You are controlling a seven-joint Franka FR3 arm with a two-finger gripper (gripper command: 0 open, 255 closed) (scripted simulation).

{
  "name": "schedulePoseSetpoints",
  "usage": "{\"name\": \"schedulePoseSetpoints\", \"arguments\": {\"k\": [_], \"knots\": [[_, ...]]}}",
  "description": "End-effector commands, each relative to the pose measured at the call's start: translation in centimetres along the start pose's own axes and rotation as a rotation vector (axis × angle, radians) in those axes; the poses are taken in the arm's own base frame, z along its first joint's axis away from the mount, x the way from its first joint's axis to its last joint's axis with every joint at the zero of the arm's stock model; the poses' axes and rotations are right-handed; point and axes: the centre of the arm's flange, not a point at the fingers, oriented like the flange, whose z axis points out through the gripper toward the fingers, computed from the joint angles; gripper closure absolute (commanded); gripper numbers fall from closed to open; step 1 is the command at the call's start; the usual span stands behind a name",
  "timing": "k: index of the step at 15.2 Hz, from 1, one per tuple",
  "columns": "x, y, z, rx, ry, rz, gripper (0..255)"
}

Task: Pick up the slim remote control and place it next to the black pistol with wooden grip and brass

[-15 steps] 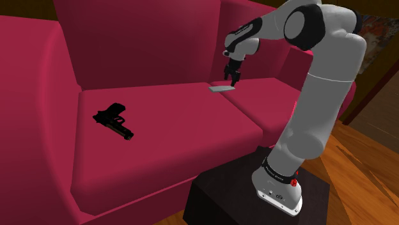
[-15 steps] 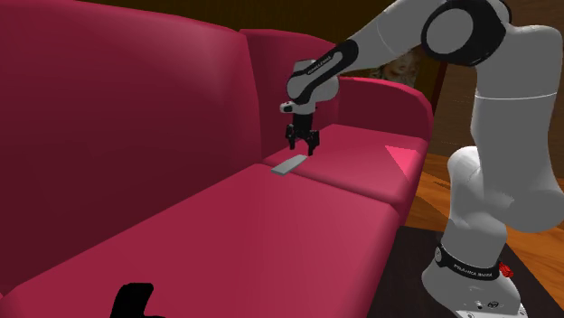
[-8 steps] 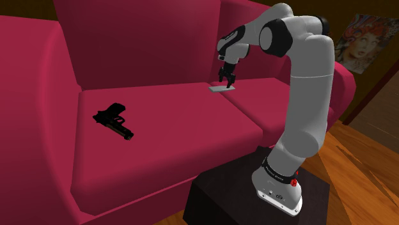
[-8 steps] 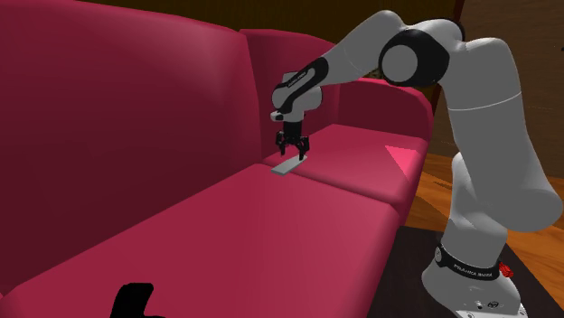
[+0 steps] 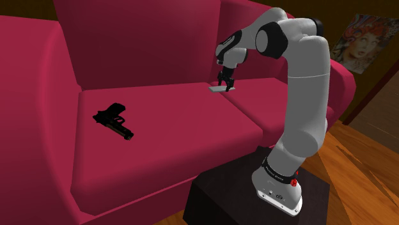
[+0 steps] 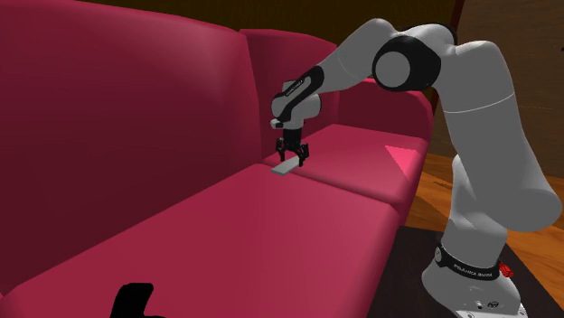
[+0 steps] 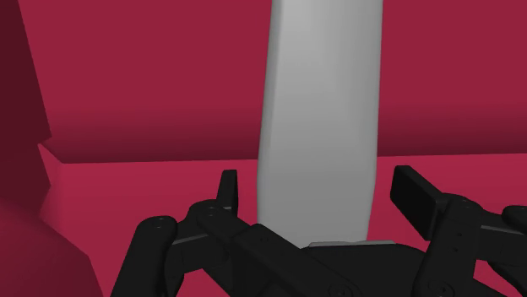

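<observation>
- Indoors, 1 crimson sofa w/ 2 seat cushions; wood floor at the shoulder view's right.
- 1 white robot arm w/ dark joints, on 1 dark box stand in front of the sofa.
- Writing: a black band round the arm's base carries white lettering, too small to read. No readable brand or label on the remote or the pistol.
- 1 slim remote, drawn plain pale grey, lies flat at the seam between the 2 cushions, near the backrest; also seen in the second exterior view and close up in the wrist view.
- 1 black gripper points down, low over the remote's end. Wrist view: jaws apart, 1 finger each side of the remote, w/ a gap on both sides, so not clasping it.
- 1 black pistol lies on the other cushion, well apart from the remote, toward the shoulder view's left.
- A black shape at the second exterior view's bottom edge is prob. the same pistol.
- 1 colourful picture of a face hangs on the wall behind.
</observation>
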Motion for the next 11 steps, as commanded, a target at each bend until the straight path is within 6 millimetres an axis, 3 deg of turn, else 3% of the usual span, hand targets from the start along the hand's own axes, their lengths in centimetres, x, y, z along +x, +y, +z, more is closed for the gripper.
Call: {"name": "schedulePoseSetpoints", "arguments": {"k": [1, 5, 6, 11], "knots": [[0.00, -0.01, 0.06, 0.000, 0.000, 0.000, 0], [0.00, -0.01, 0.06, 0.000, 0.000, 0.000, 0], [0.00, -0.01, 0.06, 0.000, 0.000, 0.000, 255], [0.00, -0.01, 0.07, 0.000, 0.000, 0.000, 255]]}}
